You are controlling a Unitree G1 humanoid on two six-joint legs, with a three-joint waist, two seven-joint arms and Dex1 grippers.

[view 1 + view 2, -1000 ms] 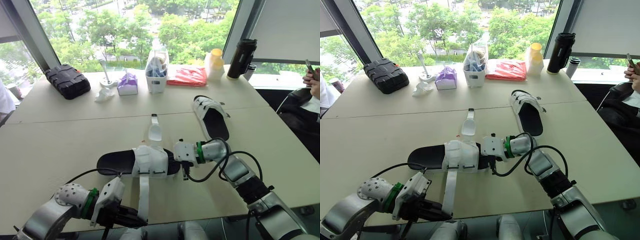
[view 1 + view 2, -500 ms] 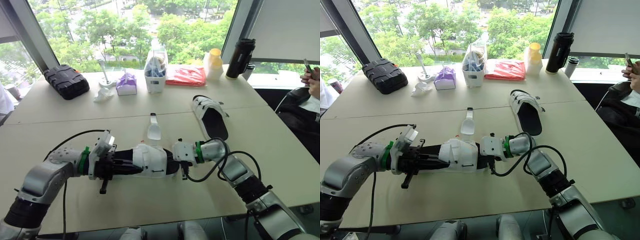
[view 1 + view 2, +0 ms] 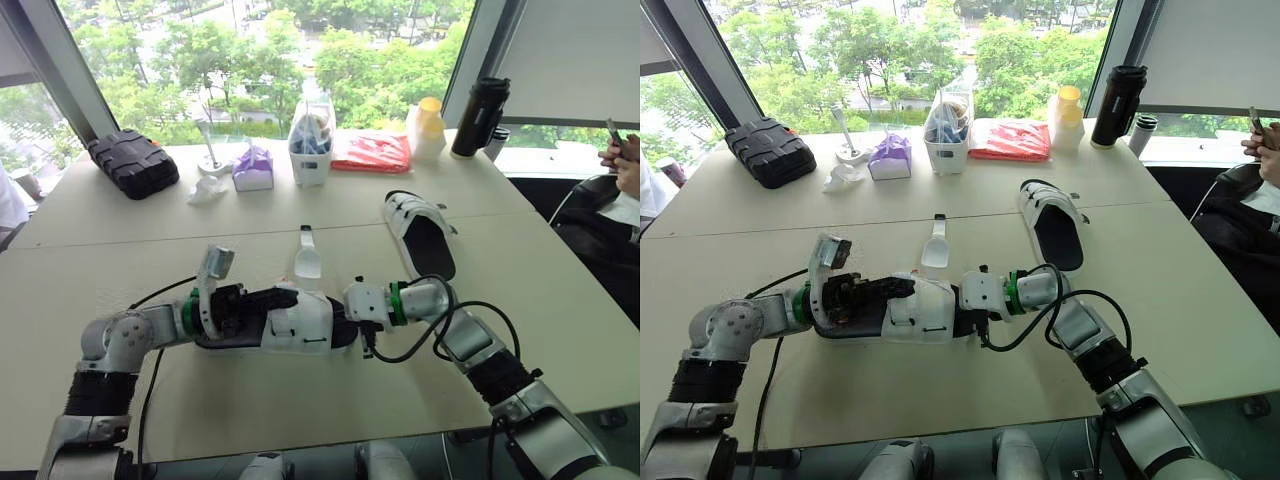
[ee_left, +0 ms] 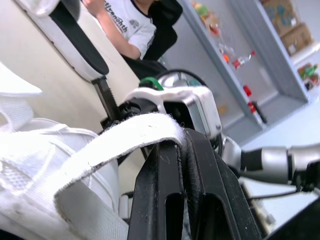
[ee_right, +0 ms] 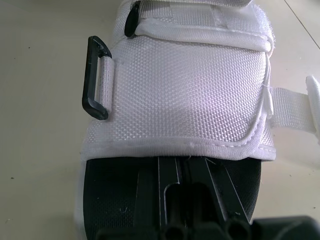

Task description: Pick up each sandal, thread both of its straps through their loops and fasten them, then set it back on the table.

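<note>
Near the table's (image 3: 560, 300) front edge, at its middle, I've got the first sandal (image 3: 300, 325) lying flat. My right gripper (image 3: 345, 318) is closed, fingers (image 5: 165, 190) pushed onto the insole at one end, pinning it. My left gripper (image 3: 280, 297) is clamped on a white strap (image 4: 125, 140). Threading step, I'd say: next I let go of that strap. The second sandal (image 3: 420, 235) sits toward the right edge. A black case (image 3: 133, 160) and flask (image 3: 480, 115) line the back edge under the windows (image 3: 250, 50).
</note>
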